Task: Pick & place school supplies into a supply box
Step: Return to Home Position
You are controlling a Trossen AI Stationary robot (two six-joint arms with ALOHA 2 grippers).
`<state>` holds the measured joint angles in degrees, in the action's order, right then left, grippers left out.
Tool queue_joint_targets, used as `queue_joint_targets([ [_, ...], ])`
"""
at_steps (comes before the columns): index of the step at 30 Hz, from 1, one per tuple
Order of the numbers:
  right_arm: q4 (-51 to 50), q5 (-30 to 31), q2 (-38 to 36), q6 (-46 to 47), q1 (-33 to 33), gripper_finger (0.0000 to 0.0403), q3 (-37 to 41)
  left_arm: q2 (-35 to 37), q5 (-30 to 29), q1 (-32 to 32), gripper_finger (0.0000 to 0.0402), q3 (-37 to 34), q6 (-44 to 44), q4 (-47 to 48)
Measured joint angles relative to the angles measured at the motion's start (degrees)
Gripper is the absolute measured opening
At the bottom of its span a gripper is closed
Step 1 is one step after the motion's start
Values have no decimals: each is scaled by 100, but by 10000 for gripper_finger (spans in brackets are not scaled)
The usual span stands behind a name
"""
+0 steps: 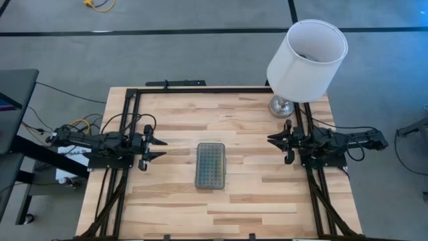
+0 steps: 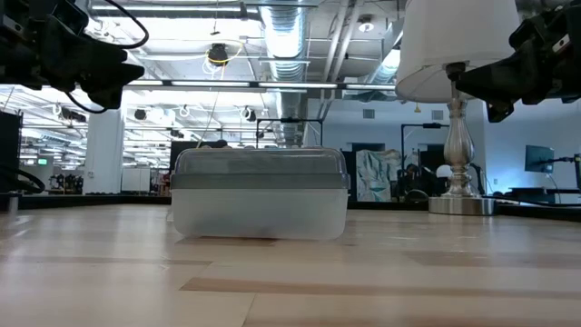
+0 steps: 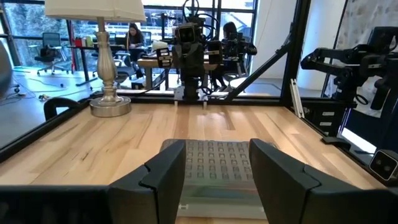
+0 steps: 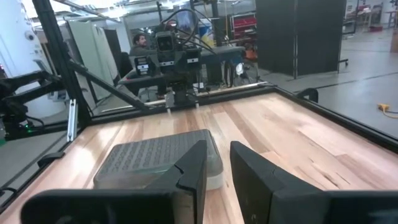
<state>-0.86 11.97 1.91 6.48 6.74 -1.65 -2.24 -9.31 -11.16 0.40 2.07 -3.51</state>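
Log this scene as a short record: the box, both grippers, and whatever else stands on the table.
supply box: lid shut, lying flat mid-table; contents not discernible
left gripper: open, empty, raised above the table, left of the box and apart from it
right gripper: nearly shut, empty, raised above the table, right of the box and apart from it
lamp: upright at the far right corner, white shade

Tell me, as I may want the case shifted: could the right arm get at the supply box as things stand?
Probably yes. The supply box lies shut mid-table, and the right gripper hangs nearly shut facing it, with only bare table between. The lamp stands aside, off that line.
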Motion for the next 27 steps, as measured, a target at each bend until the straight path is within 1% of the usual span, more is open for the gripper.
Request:
queue_joint_targets([
  [27, 2, 7, 0, 4, 0, 66, 0, 0, -5, 0, 174, -2, 59, 0],
])
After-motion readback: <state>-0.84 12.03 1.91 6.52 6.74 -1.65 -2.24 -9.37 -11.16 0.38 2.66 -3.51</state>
